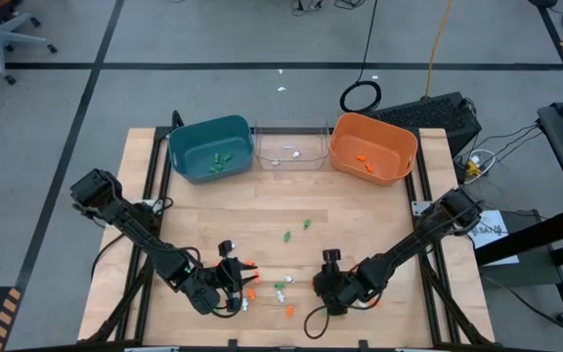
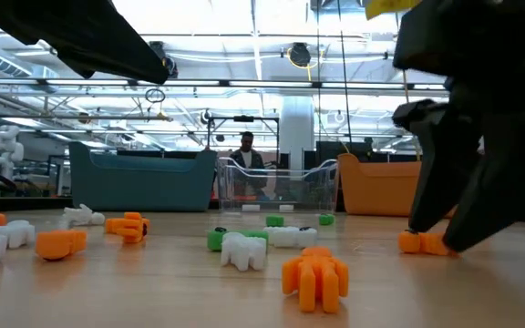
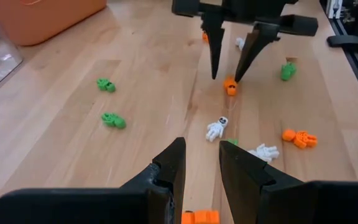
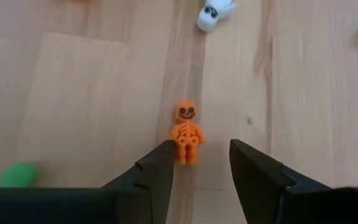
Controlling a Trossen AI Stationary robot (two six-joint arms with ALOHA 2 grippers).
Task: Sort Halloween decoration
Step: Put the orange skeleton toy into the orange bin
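At the near edge of the table (image 1: 379, 220) we have our left gripper (image 3: 199, 171) held well up with its fingers parted, an orange trinket (image 3: 199, 217) lying just under the gap between them. Beside it, our right gripper (image 4: 199, 163) is also spread and stands over an orange skeleton figure (image 4: 186, 131) that lies flat on the wood, its legs toward the gap between our fingertips. We judge this piece light, hard and somewhat slick, so it could skate or pop out under a pinch; we would close across its ribcage, the broadest flat part, rather than the thin limbs or round head. Around both grippers the other Halloween decoration pieces are strewn loose: a white skeleton (image 3: 217, 127), another orange figure (image 3: 299, 137), and farther out two green pieces (image 1: 296, 230) near mid-table. At the far edge stand three bins in a row, the teal bin (image 1: 209, 147) with green pieces in it, the clear bin (image 1: 290, 147) with white ones, and the orange bin (image 1: 373, 149) with orange ones, where we reckon our skeleton belongs.
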